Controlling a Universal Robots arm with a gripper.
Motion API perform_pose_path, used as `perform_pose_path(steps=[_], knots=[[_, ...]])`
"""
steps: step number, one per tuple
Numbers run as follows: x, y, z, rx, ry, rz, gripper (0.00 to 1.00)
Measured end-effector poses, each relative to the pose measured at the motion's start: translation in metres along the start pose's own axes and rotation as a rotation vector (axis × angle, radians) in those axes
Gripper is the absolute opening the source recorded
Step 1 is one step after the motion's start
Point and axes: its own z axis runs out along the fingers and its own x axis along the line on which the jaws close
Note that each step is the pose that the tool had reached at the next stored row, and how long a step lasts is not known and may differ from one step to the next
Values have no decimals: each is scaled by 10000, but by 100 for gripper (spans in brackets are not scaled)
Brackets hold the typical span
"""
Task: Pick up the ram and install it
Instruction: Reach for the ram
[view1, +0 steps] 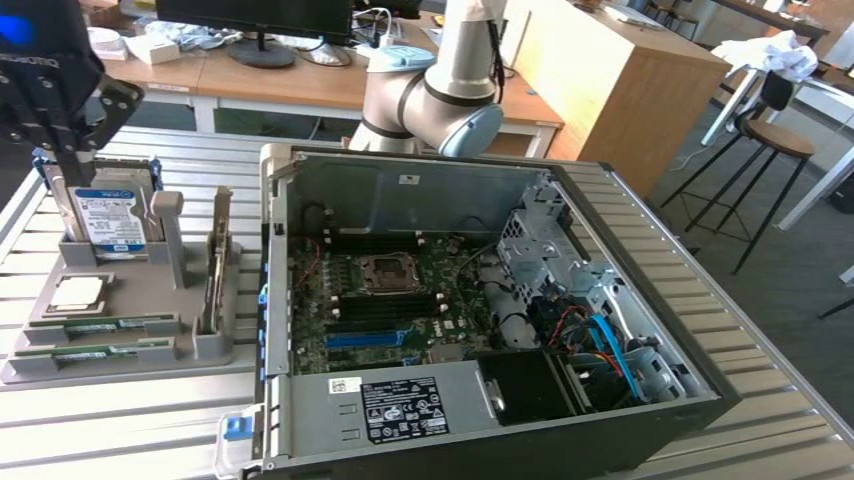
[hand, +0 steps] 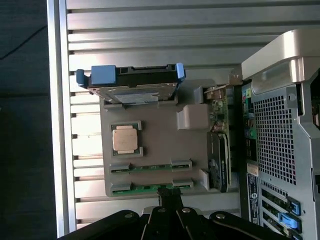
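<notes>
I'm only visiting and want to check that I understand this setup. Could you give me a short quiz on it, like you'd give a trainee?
1. How many ram sticks lie in the grey holder?
2. True or false: the pincer is gripping a ram stick.
3. What stands on edge in the holder, framed by blue rails? A) hard drive B) fan C) keyboard

Key: 1. Two. 2. False: the pincer is shut on nothing, and both sticks lie in the holder. 3. A.
</notes>
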Motion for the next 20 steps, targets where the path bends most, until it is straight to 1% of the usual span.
perform_pose_path(steps=[11, 20], knots=[[191, -15, 14, 3, 41, 4, 10], [204, -16, 14, 3, 42, 4, 10]])
